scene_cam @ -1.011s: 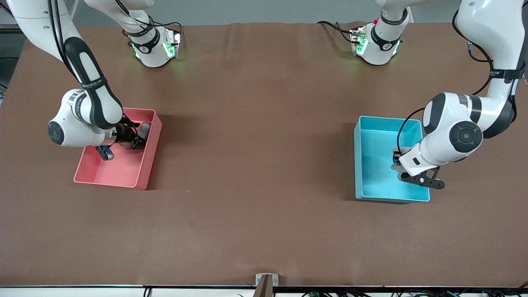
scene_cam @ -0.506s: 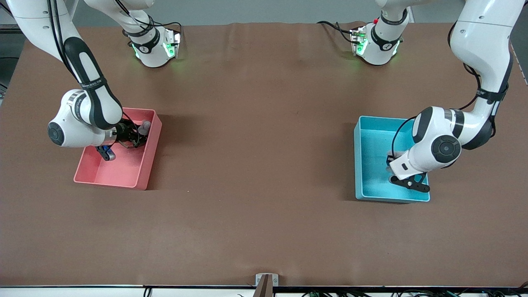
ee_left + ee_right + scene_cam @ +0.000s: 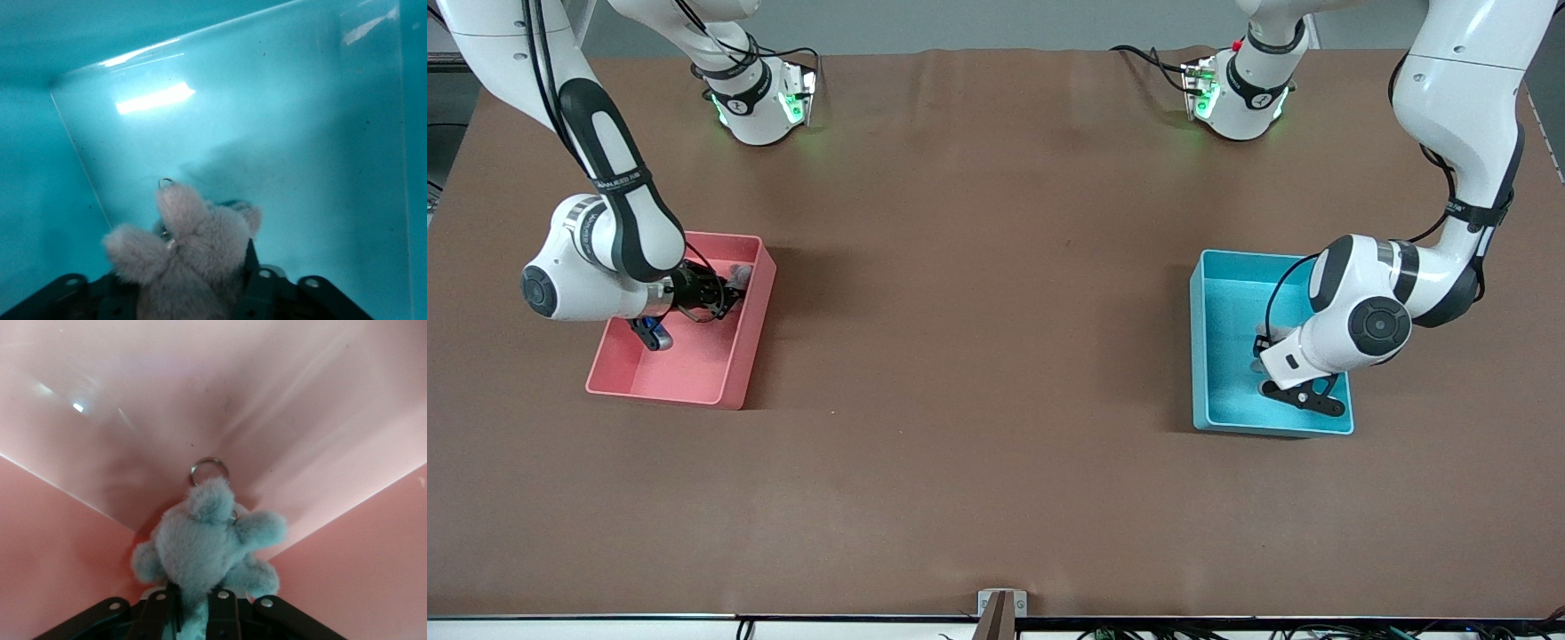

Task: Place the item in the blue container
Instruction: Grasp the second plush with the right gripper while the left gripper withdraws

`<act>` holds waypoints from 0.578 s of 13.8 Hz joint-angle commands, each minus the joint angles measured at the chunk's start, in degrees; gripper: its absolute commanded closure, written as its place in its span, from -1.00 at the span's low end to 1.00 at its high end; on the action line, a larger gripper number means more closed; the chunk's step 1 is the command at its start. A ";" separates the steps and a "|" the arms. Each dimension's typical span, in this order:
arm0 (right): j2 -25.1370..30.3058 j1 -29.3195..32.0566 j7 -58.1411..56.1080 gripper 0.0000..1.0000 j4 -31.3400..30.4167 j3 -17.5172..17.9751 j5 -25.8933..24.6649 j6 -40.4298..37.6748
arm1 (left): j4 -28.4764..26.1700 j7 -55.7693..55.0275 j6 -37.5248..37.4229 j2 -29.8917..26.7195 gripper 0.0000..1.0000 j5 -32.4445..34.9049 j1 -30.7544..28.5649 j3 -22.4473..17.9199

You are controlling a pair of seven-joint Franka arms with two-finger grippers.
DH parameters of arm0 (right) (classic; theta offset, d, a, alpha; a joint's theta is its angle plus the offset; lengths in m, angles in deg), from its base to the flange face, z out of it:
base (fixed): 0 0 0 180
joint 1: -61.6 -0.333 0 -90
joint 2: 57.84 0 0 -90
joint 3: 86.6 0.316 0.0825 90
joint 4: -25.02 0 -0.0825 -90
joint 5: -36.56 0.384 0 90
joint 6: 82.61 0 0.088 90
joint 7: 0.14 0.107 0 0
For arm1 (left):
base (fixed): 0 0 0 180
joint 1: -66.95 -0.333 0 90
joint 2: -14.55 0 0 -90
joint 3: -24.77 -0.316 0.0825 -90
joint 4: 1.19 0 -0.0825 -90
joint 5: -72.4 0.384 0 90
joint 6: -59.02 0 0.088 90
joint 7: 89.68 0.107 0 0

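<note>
Holding a small grey plush keychain toy [image 3: 190, 247] between the fingers of my left tool [image 3: 1267, 360], I am opening that tool to release it, low inside the blue container [image 3: 1214, 293], with the toy's metal ring hanging just above the container's floor in the left wrist view. My right tool [image 3: 725, 283] is gripping a second plush toy [image 3: 203, 550], this one looking bluish-grey, and it is sitting down inside the pink bin [image 3: 751, 307] at the right arm's end of the tabletop [image 3: 978, 311]; both bins are standing well apart from each other. I am judging the placing as nearly done: the item is already within the blue walls and only needs letting go. What is worrying me is the soft fur clinging to my fingers when they are parting, so the toy could be lifting back out with the tool; the ring could also be snagging on a finger. Coming up carelessly, I could be clipping the container's wall nearest the front camera and shifting the bin. Counting, I am seeing two arms, two bins, two plush toys.
</note>
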 commanded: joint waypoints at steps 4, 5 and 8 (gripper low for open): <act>0.55 4.44 -5.94 0.99 7.05 0.61 -7.02 -5.86 | 1.05 -0.32 -3.85 -6.54 -0.99 0.62 -0.14 0.97; 0.55 4.53 -5.94 0.99 9.95 0.52 -7.91 -9.11 | 3.23 -0.23 -8.14 -7.77 -0.99 0.35 -0.32 1.85; 0.55 4.09 -4.02 0.99 18.39 0.70 -8.01 -19.05 | 13.76 -1.36 -21.94 -8.93 -0.99 -5.16 -0.14 5.10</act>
